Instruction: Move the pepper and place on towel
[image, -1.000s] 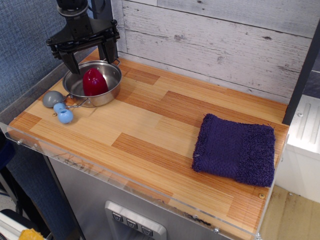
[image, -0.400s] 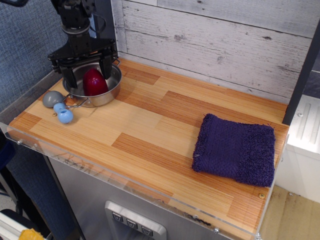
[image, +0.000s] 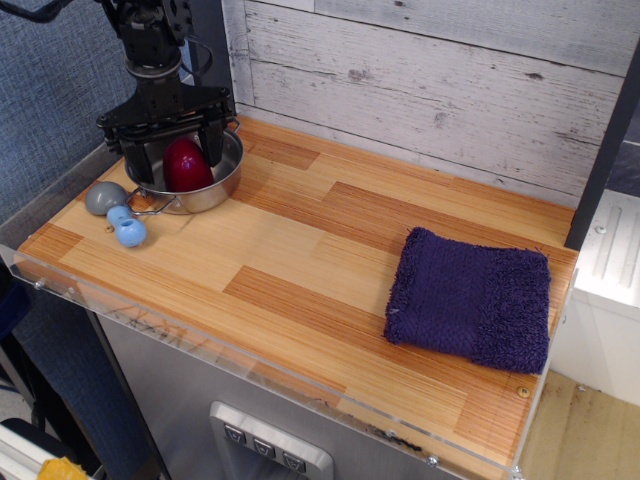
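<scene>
1. Since the frame a second ago, we see the gripper (image: 176, 157) has barely moved, and its black fingers still reach into the bowl on either side of the pepper; nothing else on the table has shifted.
2. We find the pepper (image: 187, 165) standing upright in the metal bowl (image: 228, 172) at the far left corner of the wooden table (image: 300, 260), its dark red dome between the two fingers.
3. The jaws stand spread, one finger to the left of the pepper and one to its right rear; we cannot tell whether either pad touches the pepper yet.
4. We see the towel (image: 470, 298) lying flat near the right edge of the table, well apart from the bowl and the pepper.
5. Just beside the bowl, on its left front side, lies the blue and grey toy (image: 117, 213), touching the table near the left edge.
</scene>
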